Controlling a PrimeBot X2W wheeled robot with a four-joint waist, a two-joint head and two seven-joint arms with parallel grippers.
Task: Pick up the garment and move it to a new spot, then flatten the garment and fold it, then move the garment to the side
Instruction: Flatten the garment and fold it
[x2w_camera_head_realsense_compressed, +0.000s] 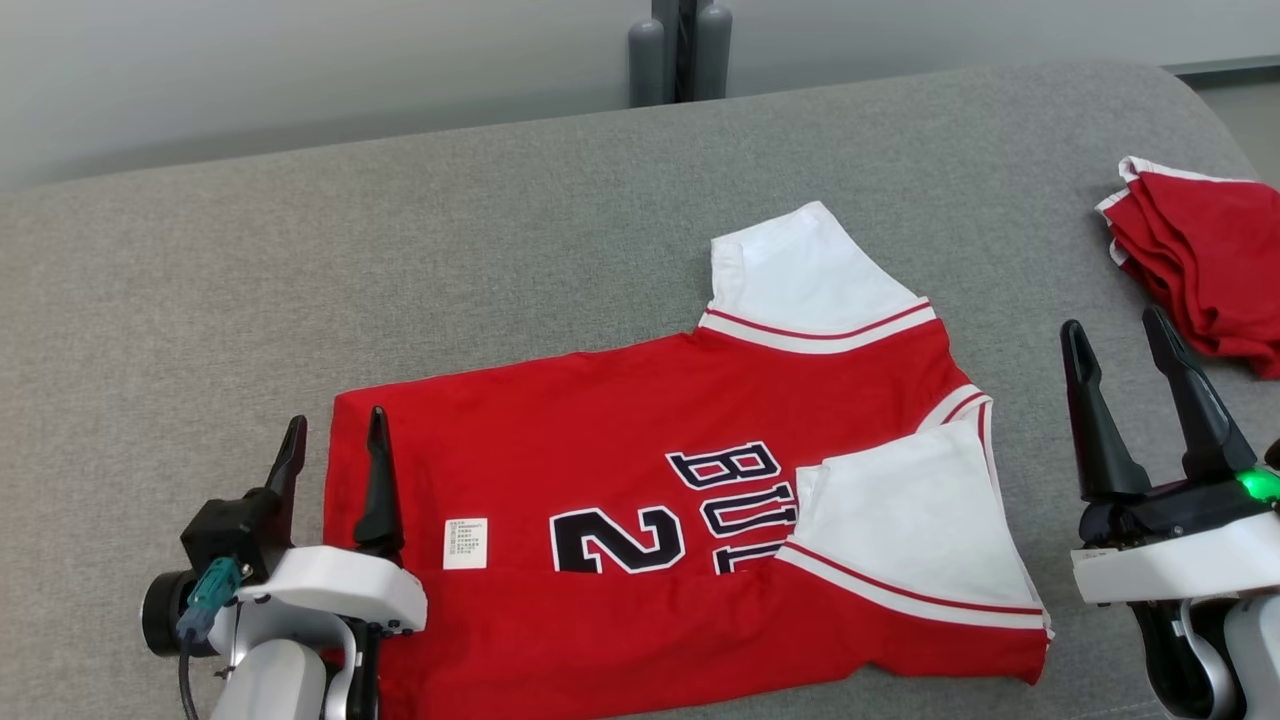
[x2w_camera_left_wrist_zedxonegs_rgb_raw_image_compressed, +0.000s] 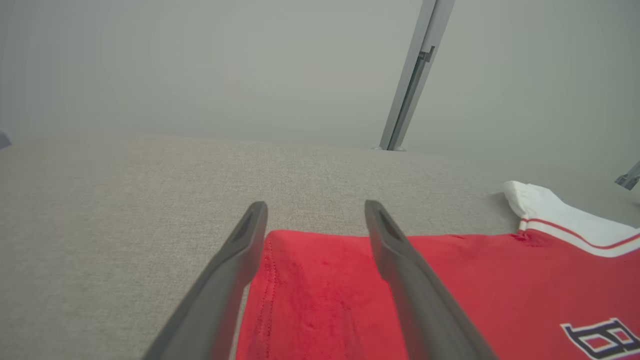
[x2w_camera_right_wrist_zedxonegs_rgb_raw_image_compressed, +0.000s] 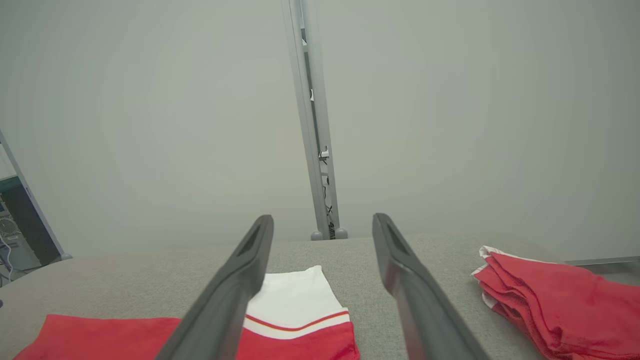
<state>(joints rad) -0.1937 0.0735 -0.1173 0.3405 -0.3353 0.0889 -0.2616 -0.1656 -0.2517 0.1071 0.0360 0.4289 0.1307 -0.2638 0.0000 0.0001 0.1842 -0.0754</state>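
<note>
The red short-sleeved jersey shirt (x2w_camera_head_realsense_compressed: 600, 430) with white sleeves lies flat on the grey fabric surface (x2w_camera_head_realsense_compressed: 300, 280) near its front edge, hem to the left. Its near side is folded over, partly covering the navy "2" and lettering. The far sleeve spreads toward the back edge.

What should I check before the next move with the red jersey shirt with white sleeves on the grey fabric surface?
1. Left gripper open: ok.
2. Right gripper open, beside the red jersey shirt with white sleeves: ok.
3. Left gripper straddles the shirt's hem edge: ok.
4. Near white sleeve folded over the navy lettering: ok.
5. Far white sleeve folded in: not ok, it sticks out.
6. Pile of folded red cloth apart from the shirt: ok.
</note>
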